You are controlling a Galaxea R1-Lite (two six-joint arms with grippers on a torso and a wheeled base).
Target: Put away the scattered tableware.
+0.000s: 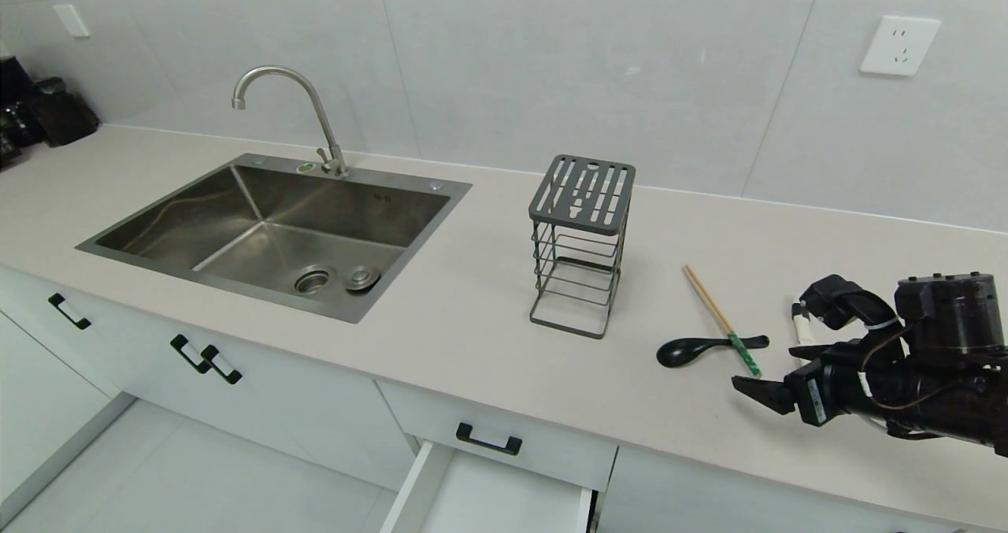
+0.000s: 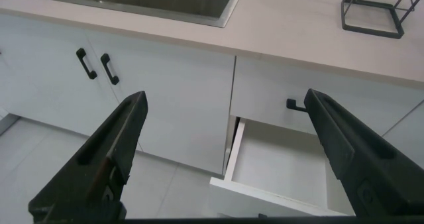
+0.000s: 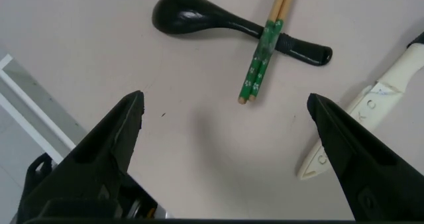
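A pair of wooden chopsticks (image 1: 720, 320) (image 3: 265, 45) with green ends lies across the handle of a black spoon (image 1: 693, 349) (image 3: 199, 18) on the counter's right part. Beside them lies a white utensil (image 1: 801, 324) (image 3: 358, 131), partly hidden by the right arm. My right gripper (image 1: 762, 368) (image 3: 224, 98) hovers open just in front of the chopsticks' green ends, holding nothing. A dark wire cutlery rack (image 1: 581, 242) (image 2: 374, 15) stands upright to the left of the utensils. My left gripper (image 2: 225, 95) is open and empty, held above counter height, facing the white cabinets.
An open white drawer (image 1: 488, 501) (image 2: 278, 171) sticks out below the counter's front edge, under the rack. A steel sink (image 1: 339, 210) with a faucet (image 1: 315, 116) takes the counter's left part. Bare counter lies between sink and rack.
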